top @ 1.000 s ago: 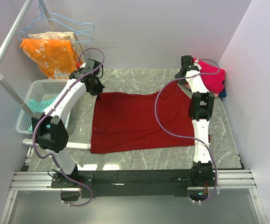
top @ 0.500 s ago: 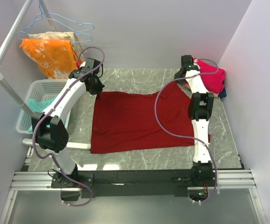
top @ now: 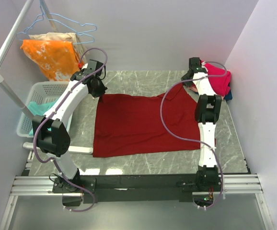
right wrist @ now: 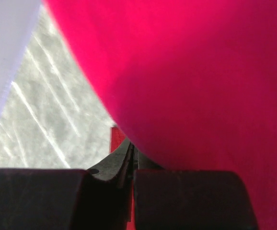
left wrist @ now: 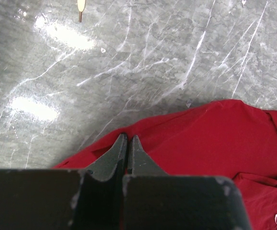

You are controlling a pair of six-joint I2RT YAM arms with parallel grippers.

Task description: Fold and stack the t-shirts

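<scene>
Now left hand (left wrist: pixel 128 139) pinches maroon t-shirt (top: pixel 143 124).

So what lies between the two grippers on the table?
The dark red shirt: its far edge runs from the left gripper to the right gripper, both shut on it. The top view shows that.

The dark red t-shirt (top: pixel 143 124) between the two grippers is one plain colour. Under the dark grey fingers of the left gripper (left wrist: pixel 128 139), the table (left wrist: pixel 129 57) is grey marble with white veins. Just beyond the black-fingered right gripper (right wrist: pixel 130 146), a bright pink t-shirt (right wrist: pixel 201 72) is plain too. Well left of the left gripper, an orange cloth (top: pixel 52 55) is mottled with white, and a white basket (top: pixel 47 85) holds teal cloth (top: pixel 35 109).
</scene>
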